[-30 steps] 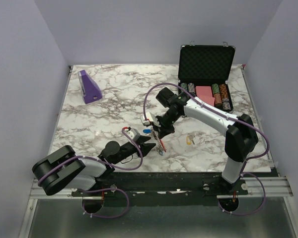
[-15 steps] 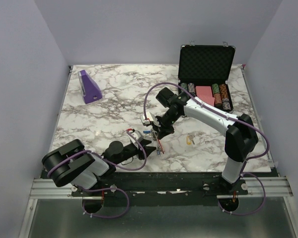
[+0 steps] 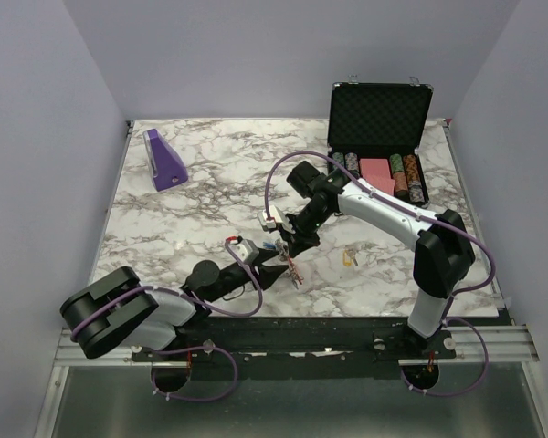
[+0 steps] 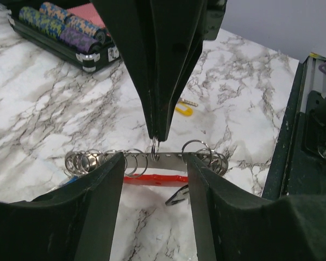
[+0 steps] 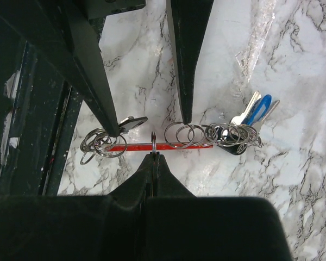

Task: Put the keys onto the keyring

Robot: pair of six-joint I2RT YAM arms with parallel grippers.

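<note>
keyring [image 5: 157, 145]: located at table [image 3: 210, 182] front centre, pinched by one middle ring in fully closed right gripper [image 5: 153, 155]. straddled by left gripper [image 4: 155, 163], fingers partly spread, gripping nothing. blue key [image 5: 259, 109] at one end; yellow key [image 4: 183, 109] apart.

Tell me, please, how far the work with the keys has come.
Done, apparently: a blue key already sits among the rings of the keyring. In hand: the right gripper is shut on one ring, while the open left gripper straddles the bunch. Left: the yellow key lies loose on the table.
</note>
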